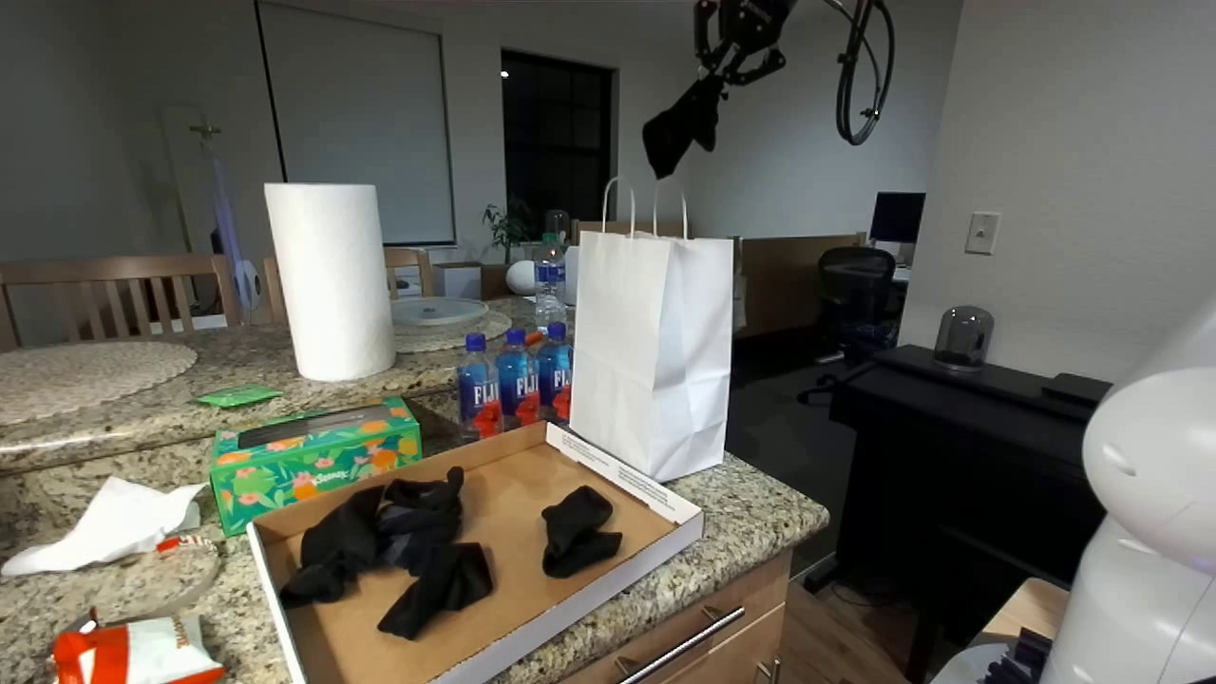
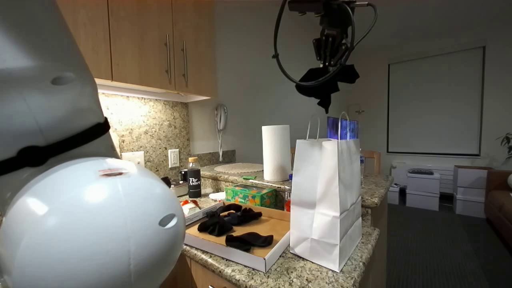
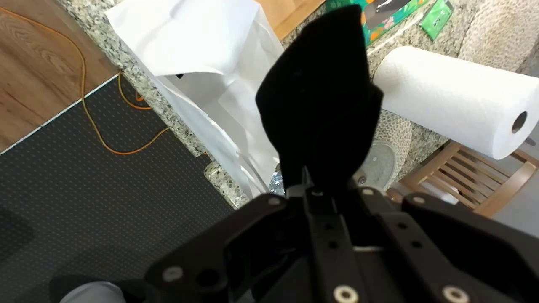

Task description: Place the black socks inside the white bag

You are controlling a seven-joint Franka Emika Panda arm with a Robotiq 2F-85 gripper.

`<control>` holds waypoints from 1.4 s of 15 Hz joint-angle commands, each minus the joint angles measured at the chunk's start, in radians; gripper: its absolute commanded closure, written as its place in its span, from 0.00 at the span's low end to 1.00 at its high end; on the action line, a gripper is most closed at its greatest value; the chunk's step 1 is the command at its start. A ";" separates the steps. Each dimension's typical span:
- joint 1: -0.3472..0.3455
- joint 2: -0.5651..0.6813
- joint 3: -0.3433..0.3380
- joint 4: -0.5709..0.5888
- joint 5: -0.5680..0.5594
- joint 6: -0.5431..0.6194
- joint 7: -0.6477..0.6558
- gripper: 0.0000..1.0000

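The gripper point(image 2: 327, 63) is clamped on one black sock point(image 1: 679, 131), dangling beneath it. Below, and leftward of the grip in the wrist view, gapes the open white bag point(image 1: 646, 351); farther down, more black socks point(image 1: 454, 572) lie in a tray point(image 1: 513, 513).
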 commanded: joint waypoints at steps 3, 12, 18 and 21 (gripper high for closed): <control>-0.004 0.055 0.021 0.006 0.017 0.005 0.007 0.92; -0.001 0.139 0.046 0.015 0.007 -0.008 0.014 0.93; -0.005 0.143 0.042 0.012 0.018 0.000 0.020 0.54; -0.005 0.142 0.040 0.014 0.018 -0.002 0.021 0.34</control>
